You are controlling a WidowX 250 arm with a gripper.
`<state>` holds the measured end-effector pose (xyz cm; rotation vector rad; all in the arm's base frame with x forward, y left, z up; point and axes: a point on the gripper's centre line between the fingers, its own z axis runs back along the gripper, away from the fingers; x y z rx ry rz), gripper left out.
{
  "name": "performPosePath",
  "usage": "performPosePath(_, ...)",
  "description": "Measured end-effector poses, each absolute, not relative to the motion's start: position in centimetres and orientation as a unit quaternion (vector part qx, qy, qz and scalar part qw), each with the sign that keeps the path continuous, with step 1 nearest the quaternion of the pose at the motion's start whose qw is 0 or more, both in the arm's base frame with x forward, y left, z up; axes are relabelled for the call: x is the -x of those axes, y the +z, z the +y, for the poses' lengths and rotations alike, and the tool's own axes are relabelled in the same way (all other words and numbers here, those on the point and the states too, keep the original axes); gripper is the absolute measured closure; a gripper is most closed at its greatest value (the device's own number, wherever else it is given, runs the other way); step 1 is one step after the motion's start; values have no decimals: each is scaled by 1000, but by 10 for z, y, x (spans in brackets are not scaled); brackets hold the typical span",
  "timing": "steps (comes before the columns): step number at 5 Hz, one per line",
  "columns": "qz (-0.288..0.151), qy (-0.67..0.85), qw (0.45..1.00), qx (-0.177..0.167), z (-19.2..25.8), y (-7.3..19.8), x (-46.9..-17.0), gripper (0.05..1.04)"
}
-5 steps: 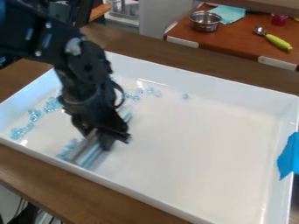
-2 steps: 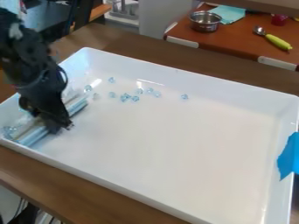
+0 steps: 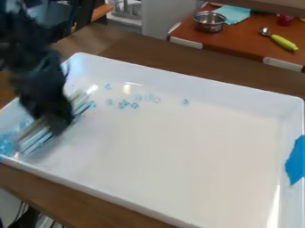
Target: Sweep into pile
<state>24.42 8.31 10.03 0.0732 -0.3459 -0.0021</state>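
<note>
Camera view: the gripper (image 3: pixel 56 126) is closed on the sweeper (image 3: pixel 37 136) at the tray's (image 3: pixel 119 189) nine o'clock. Sweeping looks partly done: bunched beads (image 3: pixel 7 144) lie there, but stray beads (image 3: pixel 123 104) from eleven to twelve remain.

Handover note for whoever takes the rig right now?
Gripper: at the sweeping bar, left end of the white tray in view; grip on it can't be confirmed.
Done: a cluster of blue beads in the tray's near-left corner.
Left: loose beads toward the far wall, one stray farthest right. I'd probably sweep those next.
</note>
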Motion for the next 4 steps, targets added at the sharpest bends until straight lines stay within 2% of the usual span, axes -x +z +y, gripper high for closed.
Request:
performPosePath(1,-196,32,980,-2,53,121,-275,705)
performPosePath(2,-197,46,979,14,21,131,-305,705)
performPosePath(4,-187,51,981,13,-23,124,-336,705)
